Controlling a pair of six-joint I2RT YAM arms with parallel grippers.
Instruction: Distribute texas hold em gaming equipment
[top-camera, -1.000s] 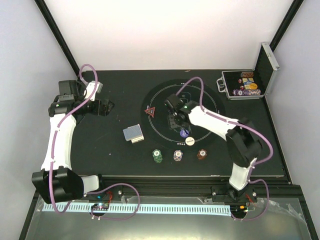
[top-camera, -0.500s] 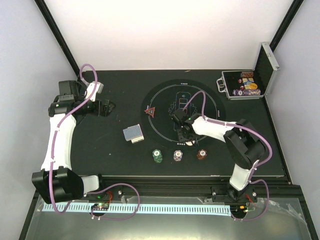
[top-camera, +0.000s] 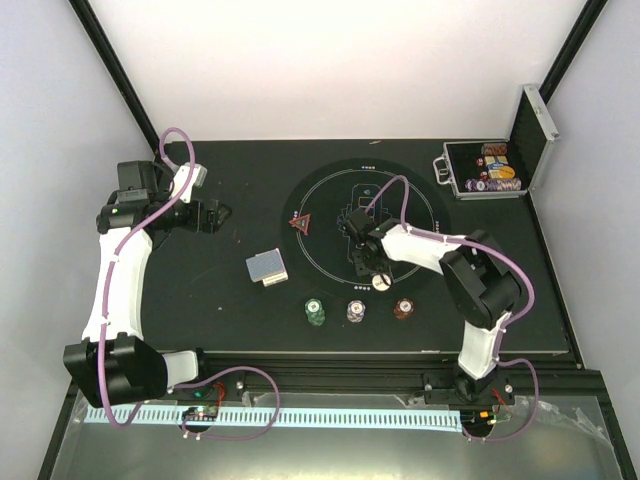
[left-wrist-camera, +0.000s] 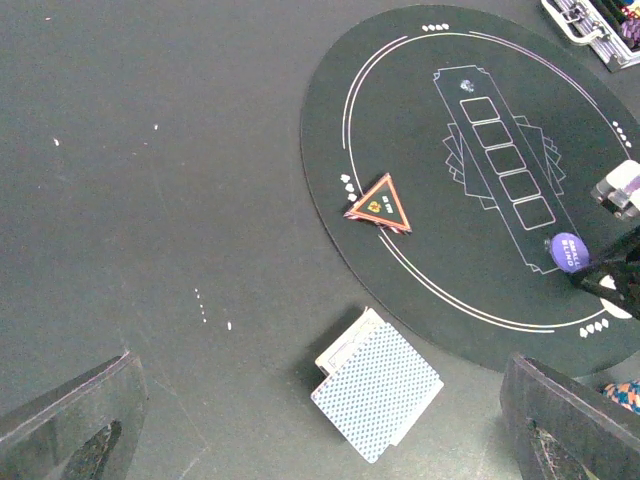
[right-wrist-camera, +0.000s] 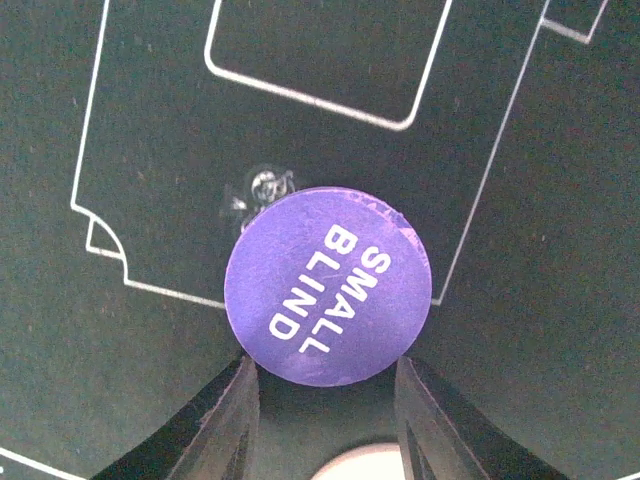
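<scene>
Right gripper (right-wrist-camera: 325, 410): jaws partly apart, purple SMALL BLIND disc (right-wrist-camera: 328, 285) just ahead of the tips, rim at both fingers; clamped or not, cannot tell. Left gripper (top-camera: 210, 215): jaws wide apart, nothing held; card deck (left-wrist-camera: 378, 395) lying ahead, between them.

You have the deck of cards (top-camera: 267, 267) lying flat on the bare tabletop (top-camera: 222, 302), left of the round mat (top-camera: 425, 200). Its grey-blue backs face up, and it is slightly skewed, so a few white edges show. The red triangle (top-camera: 301, 224) lies flat just inside the mat's left edge. Your blue-violet disc (right-wrist-camera: 328, 285), lettered SMALL BLIND, is face up at the tips of your right gripper, near the mat's front edge; whether it is clamped, you cannot tell. The white disc (top-camera: 381, 283) sits just beside it, toward the front. Along the tabletop's front edge, just off the mat, you will find the green chip (top-camera: 316, 313), the purple chip (top-camera: 356, 311) and the brown chip (top-camera: 403, 308). They sit in a row from left to right, apart from one another.
</scene>
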